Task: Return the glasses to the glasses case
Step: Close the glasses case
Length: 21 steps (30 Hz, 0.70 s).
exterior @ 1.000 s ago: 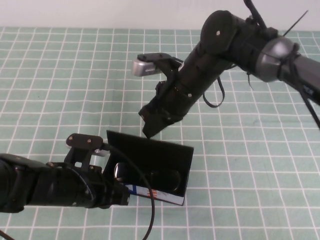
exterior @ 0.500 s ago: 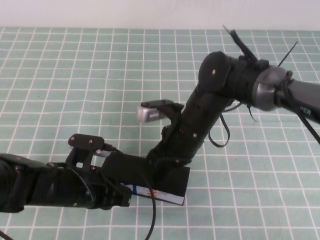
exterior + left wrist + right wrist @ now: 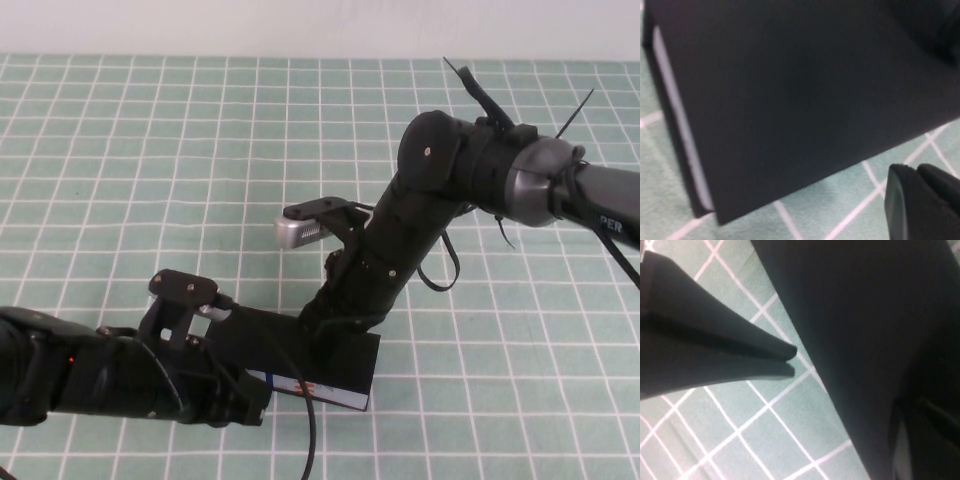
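right gripper (image 3: 335, 335) pressed together, nothing between the fingers, tips resting down on top of the glasses case (image 3: 345, 365) lid near its right end; in the right wrist view the two fingertips (image 3: 787, 354) meet in a closed point just beside the black lid surface (image 3: 865, 340). case sits low centre on the green grid table mat (image 3: 150, 150), lid down flat, white printed front strip (image 3: 320, 392) facing the robot's side. glasses not visible, can't tell from these views where they are. left gripper (image 3: 250, 395) at the left end of the case, low on the mat, touching or just beside the case's front-left corner; its fingers are closed, nothing between them; left wrist view shows only the black case lid (image 3: 800, 100) with a pale edge and one dark finger (image 3: 922, 202) over the mat. right arm reaches in from the upper right, left arm from the lower left
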Tool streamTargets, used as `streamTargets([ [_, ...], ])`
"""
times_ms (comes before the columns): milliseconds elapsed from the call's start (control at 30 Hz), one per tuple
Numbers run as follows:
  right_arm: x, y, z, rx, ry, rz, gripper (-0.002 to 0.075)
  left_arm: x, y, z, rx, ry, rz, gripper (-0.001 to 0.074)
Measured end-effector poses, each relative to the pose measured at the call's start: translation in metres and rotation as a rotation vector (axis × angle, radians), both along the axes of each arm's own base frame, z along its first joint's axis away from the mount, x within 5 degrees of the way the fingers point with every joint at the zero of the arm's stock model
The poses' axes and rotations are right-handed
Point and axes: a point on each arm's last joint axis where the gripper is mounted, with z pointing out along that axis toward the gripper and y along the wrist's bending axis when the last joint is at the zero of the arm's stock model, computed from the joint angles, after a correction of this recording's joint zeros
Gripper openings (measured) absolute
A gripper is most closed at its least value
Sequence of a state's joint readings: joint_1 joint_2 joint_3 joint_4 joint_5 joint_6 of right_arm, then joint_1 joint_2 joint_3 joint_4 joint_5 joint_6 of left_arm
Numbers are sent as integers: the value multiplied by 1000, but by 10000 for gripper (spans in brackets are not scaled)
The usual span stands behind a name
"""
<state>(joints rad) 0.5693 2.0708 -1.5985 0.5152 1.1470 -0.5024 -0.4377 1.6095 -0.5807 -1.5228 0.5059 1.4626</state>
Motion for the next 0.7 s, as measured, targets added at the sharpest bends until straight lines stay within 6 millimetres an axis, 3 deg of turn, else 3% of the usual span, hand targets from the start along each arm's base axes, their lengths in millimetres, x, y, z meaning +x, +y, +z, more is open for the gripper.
streamTargets([
  [167,-7,-4,26,43,-68,74,-11,-4,0,6,2,-29,-66,-2],
  [300,-18,-5,56,122,-117,140,-11,-5,8,24,32,-125,-75,-2],
  [367,-22,-6,60,147,-122,158,-11,-4,15,36,19,-158,-32,-2],
  [467,-28,-8,49,142,-101,196,-11,-2,28,54,-9,-212,41,-2],
  [700,-56,-13,-2,-14,-75,296,-11,-6,52,88,-55,-326,147,-2],
])
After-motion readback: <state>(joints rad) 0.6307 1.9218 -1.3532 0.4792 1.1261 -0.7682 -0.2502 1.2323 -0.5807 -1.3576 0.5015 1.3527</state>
